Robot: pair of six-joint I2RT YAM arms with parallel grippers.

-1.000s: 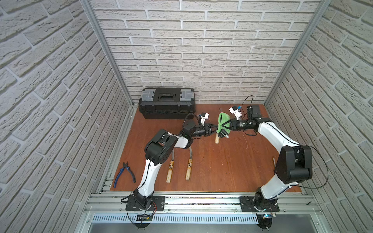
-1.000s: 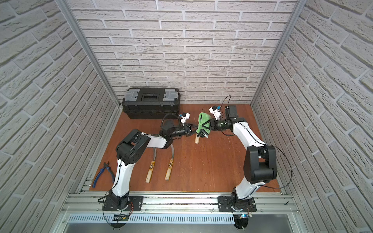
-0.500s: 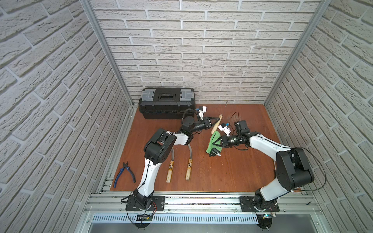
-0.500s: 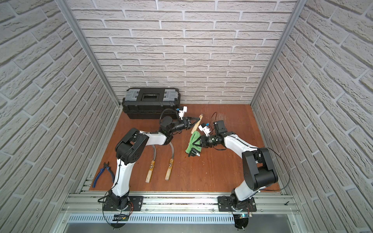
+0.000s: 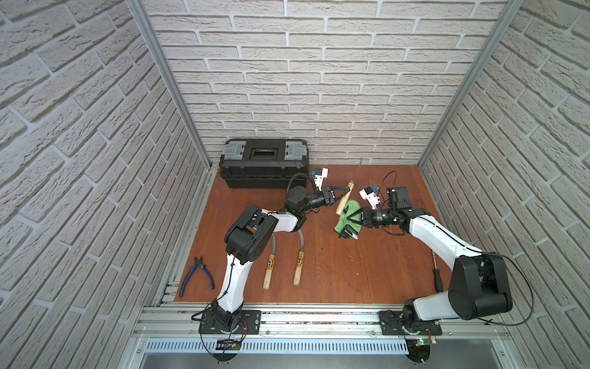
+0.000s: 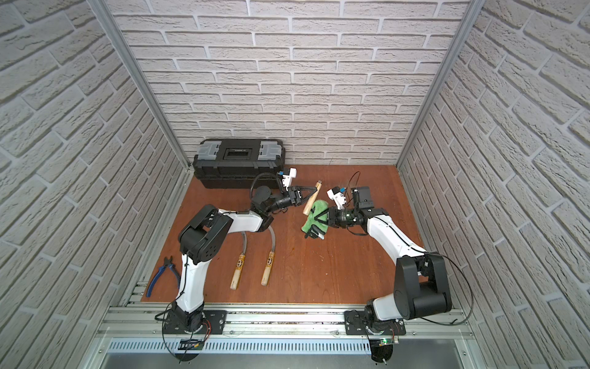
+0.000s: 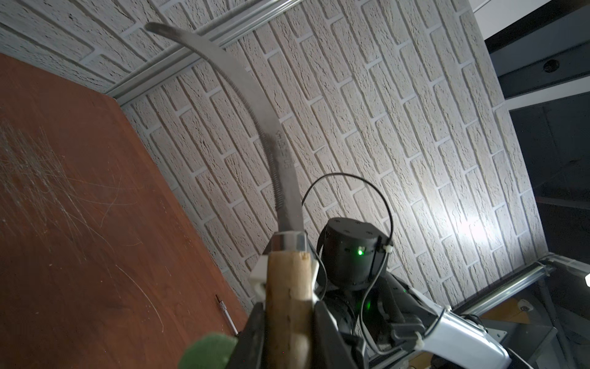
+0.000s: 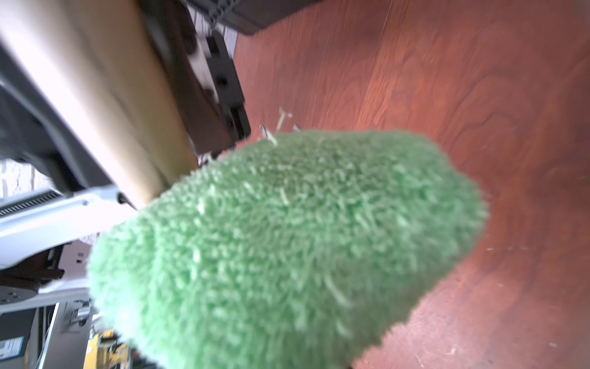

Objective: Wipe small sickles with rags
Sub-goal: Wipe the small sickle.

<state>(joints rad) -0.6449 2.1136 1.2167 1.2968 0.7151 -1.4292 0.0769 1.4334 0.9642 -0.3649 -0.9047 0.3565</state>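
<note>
My left gripper (image 5: 342,194) (image 6: 310,192) (image 7: 289,322) is shut on the pale wooden handle (image 7: 289,287) of a small sickle (image 5: 344,198) (image 6: 311,198). It holds the sickle in the air, and the curved grey blade (image 7: 255,105) rises toward the back wall. My right gripper (image 5: 355,219) (image 6: 323,218) is shut on the green fluffy rag (image 5: 347,217) (image 6: 315,219) (image 8: 287,249). The rag sits right at the handle's lower end and hides that gripper's fingers in the right wrist view. Two more small sickles (image 5: 269,268) (image 5: 299,265) lie side by side on the table by the left arm.
A black toolbox (image 5: 263,163) stands against the back wall at the left. Blue-handled pliers (image 5: 196,276) lie at the table's front left edge. A dark-handled screwdriver (image 5: 436,274) lies by the right arm. The table (image 5: 351,271) is brown wood, walled on three sides.
The left gripper raised and tilted its sickle toward the back. The right gripper swept the rag down and forward off the sickle, then came partway back to the handle's lower end.
</note>
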